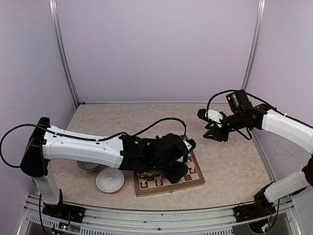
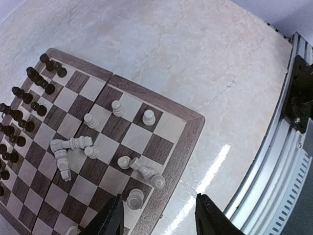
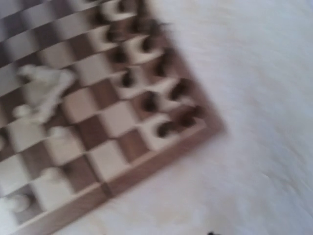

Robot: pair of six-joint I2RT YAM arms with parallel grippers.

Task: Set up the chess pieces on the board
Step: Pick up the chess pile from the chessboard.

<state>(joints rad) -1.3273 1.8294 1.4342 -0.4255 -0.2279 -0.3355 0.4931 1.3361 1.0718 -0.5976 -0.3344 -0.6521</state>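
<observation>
The board (image 1: 195, 182) lies on the table in front of the arms. In the left wrist view the board (image 2: 178, 147) carries dark pieces (image 2: 34, 78) standing crowded along its left side. Cream pieces (image 2: 148, 117) are scattered in the middle; some stand and several lie toppled (image 2: 63, 164). My left gripper (image 2: 161, 218) hovers over the board's near corner, open and empty, with a cream piece (image 2: 135, 199) just beside its left finger. My right gripper (image 1: 213, 133) hangs in the air right of the board, jaws apart and empty. Its wrist view is blurred and shows the board (image 3: 146, 164) with dark pieces (image 3: 166, 128).
A white bowl (image 1: 110, 179) and a green bowl (image 1: 87, 167) sit left of the board, partly under my left arm. The metal rail (image 2: 274, 166) of the table's near edge runs close to the board's corner. Purple walls enclose the table.
</observation>
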